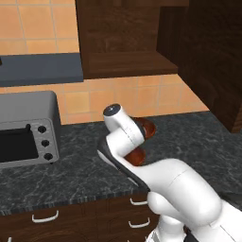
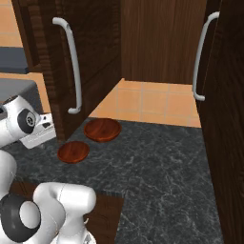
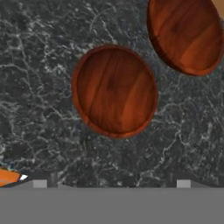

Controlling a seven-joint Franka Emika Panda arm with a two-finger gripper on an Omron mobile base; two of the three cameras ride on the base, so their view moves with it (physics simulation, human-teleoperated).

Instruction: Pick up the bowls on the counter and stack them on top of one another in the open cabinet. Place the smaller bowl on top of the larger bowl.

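The smaller bowl (image 3: 114, 91), shallow and reddish-brown, lies on the dark marbled counter (image 3: 39, 65) below and to the right of my hand. The larger bowl (image 3: 186, 33) sits just beyond it, apart from it and cut off by the top of the hand view. My gripper (image 3: 112, 183) hovers to the left of the smaller bowl, open, its tips wide apart and holding nothing. From the right base view the smaller bowl (image 2: 73, 152) is nearer and the larger bowl (image 2: 102, 129) is behind it. My arm partly hides both in the left base view. The open cabinet (image 1: 127, 61) hangs above with a bare shelf.
A grey toaster oven (image 1: 26, 134) stands on the counter to the left. The cabinet's open door (image 1: 212, 61) juts out on the right, and another door with a white handle (image 2: 71, 62) hangs close above the bowls. Drawers with white handles (image 1: 45, 217) run below the counter edge.
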